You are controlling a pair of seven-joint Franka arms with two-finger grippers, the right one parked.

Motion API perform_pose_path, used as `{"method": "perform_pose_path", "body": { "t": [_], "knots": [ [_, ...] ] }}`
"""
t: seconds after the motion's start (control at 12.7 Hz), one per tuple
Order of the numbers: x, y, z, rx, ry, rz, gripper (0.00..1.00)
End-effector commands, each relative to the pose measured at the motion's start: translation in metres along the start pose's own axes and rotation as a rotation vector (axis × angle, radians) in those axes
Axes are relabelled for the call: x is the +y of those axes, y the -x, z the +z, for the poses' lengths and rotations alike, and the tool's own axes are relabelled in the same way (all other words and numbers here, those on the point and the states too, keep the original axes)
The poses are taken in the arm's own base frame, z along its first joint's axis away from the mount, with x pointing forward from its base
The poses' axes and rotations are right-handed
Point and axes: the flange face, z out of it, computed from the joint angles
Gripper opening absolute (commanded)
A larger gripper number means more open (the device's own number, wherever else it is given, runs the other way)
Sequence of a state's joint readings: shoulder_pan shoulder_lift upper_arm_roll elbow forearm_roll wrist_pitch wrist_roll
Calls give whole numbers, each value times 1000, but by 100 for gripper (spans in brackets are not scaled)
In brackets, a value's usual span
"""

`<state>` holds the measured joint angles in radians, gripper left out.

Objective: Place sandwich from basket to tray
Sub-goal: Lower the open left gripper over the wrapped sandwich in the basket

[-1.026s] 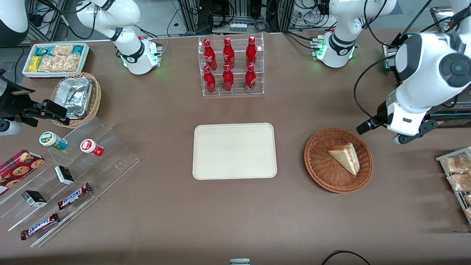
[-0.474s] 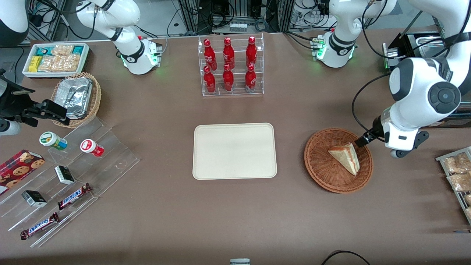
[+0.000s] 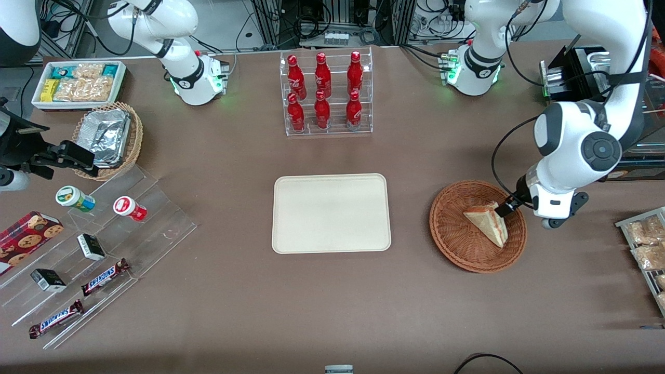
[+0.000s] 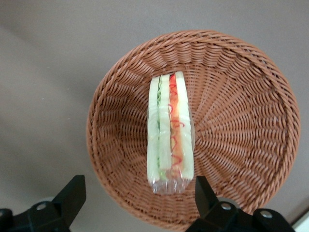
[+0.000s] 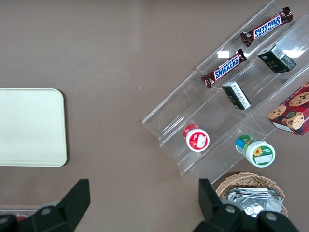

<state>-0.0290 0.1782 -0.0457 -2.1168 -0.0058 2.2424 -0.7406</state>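
The sandwich (image 3: pixel 487 222) lies in the round reddish-brown wicker basket (image 3: pixel 453 234), a wrapped wedge of pale bread. Its cut edge (image 4: pixel 170 130) shows green, cream and red layers. My left gripper (image 3: pixel 513 214) hangs well above the basket's rim on the working arm's side, close to the sandwich's cut edge. In the left wrist view the gripper (image 4: pixel 137 194) is open, its two black fingers wide apart on either side of the sandwich's nearer end and touching nothing. The cream-beige tray (image 3: pixel 331 213) lies bare at the table's middle, beside the basket toward the parked arm's end.
A clear rack of red bottles (image 3: pixel 326 93) stands farther from the front camera than the tray. Bagged snacks on a rack (image 3: pixel 647 244) sit at the working arm's end. Clear steps with snack bars (image 3: pixel 93 244), a foil-tray basket (image 3: pixel 106 137) and a white bin (image 3: pixel 78 83) lie toward the parked arm's end.
The left arm has swung down and in toward the basket. Its gripper went from outside the rim to well above it, beside the sandwich. The sandwich has not moved.
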Motion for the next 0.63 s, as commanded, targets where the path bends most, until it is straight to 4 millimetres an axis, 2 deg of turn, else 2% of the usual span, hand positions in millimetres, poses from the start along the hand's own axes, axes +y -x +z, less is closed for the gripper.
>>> {"method": "perform_pose_path", "body": {
  "t": [0.0, 0.16, 0.55],
  "knots": [
    [2, -1, 18, 17, 25, -50, 100],
    [7, -1, 30, 26, 35, -66, 100],
    [18, 6, 31, 27, 40, -50, 100]
  ]
}}
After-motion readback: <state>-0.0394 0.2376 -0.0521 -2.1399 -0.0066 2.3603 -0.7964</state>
